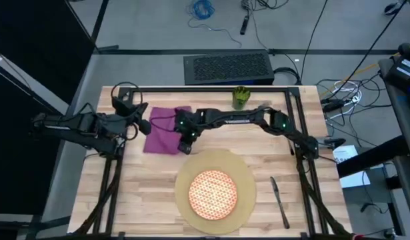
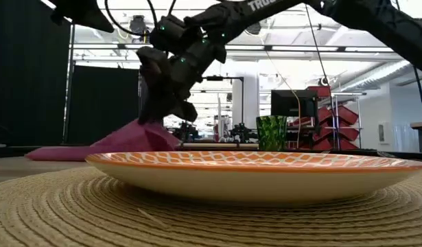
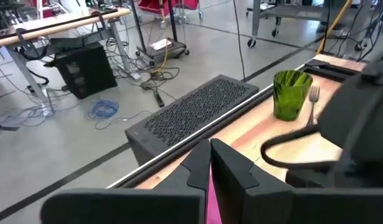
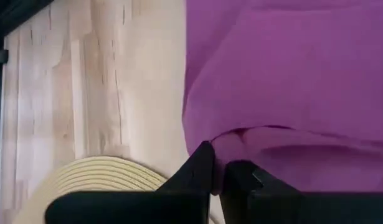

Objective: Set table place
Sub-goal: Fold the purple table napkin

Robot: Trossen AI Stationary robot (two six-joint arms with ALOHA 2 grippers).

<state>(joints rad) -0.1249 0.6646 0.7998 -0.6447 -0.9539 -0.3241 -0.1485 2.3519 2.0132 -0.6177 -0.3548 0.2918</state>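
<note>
On the table point(image 1: 145, 193), the right gripper point(image 4: 215, 167) pinches the napkin point(image 4: 291, 81) edge between closed fingers; left gripper point(image 3: 210, 163) shut.

Both arms reach inward, fingers closed

The right gripper point(image 1: 186, 148) points down from an arm stretched far across; the left gripper point(image 1: 146, 125) sits level at the left, fingers point(image 3: 231, 171) pressed together

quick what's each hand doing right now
Left hand: shut, holding nothing visible, at the table's left edge.
Right hand: shut on the purple napkin.
</note>
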